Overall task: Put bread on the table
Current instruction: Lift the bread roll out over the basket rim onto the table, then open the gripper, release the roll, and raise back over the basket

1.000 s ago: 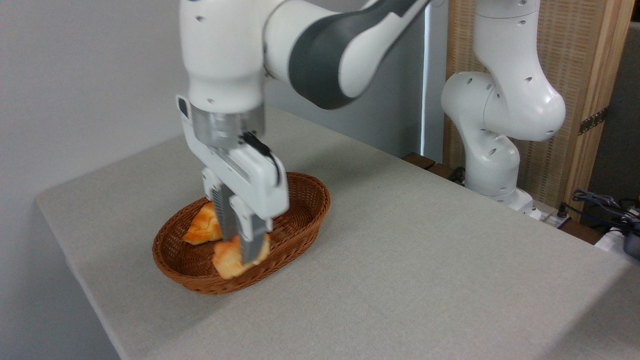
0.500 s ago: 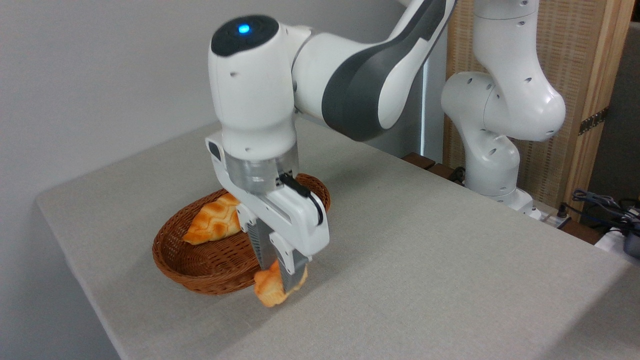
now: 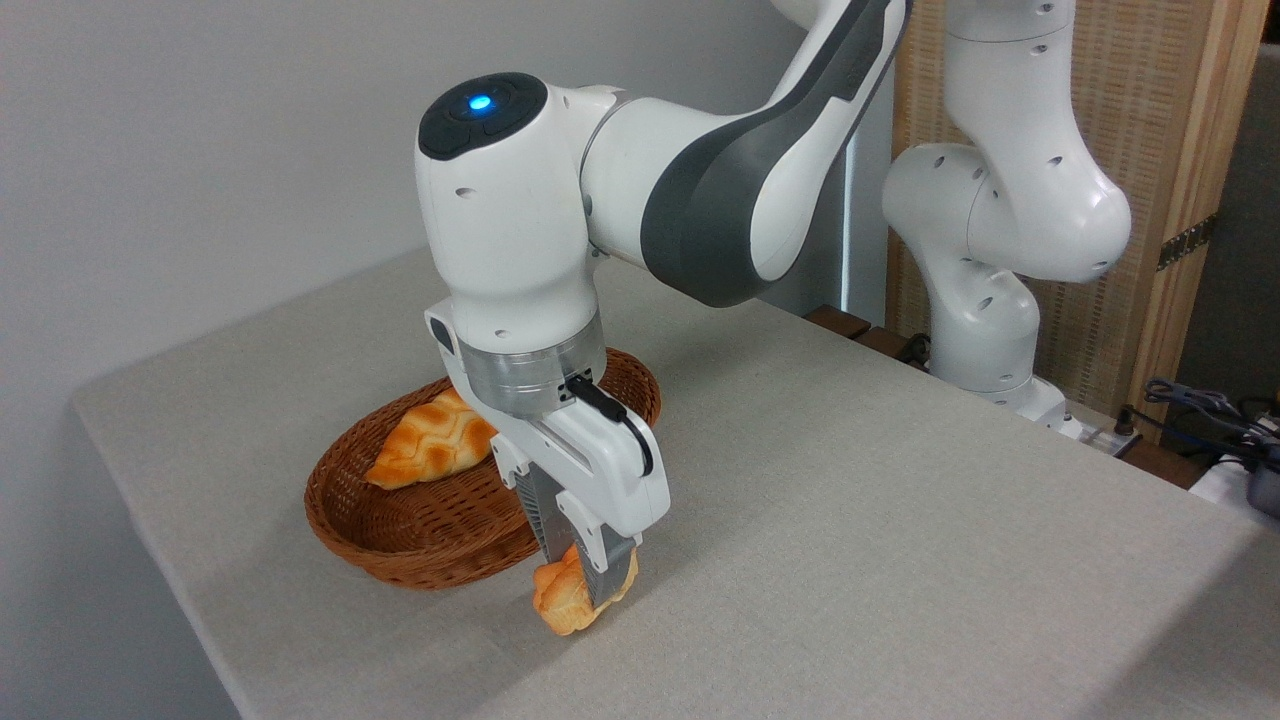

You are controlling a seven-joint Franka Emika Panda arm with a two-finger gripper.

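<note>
The bread [image 3: 563, 601], a small orange-golden bun, is pinched between the fingers of my gripper [image 3: 588, 590], which is shut on it. It hangs just outside the near right rim of the brown wicker basket [image 3: 420, 545], at or barely above the grey-beige cloth of the table [image 3: 850, 520]; I cannot tell whether it touches. The gripper's body hides the upper part of the bun.
A longer braided golden loaf [image 3: 432, 450] lies inside the basket at its back left. The arm's white base [image 3: 985, 300] stands at the table's far right edge, with cables [image 3: 1200, 410] beyond it. The table's front edge runs well away from the bun, off to the left.
The gripper has carried the bun up out of the basket, over its rim to the right, and down toward the cloth. The braided loaf, earlier partly hidden, now shows.
</note>
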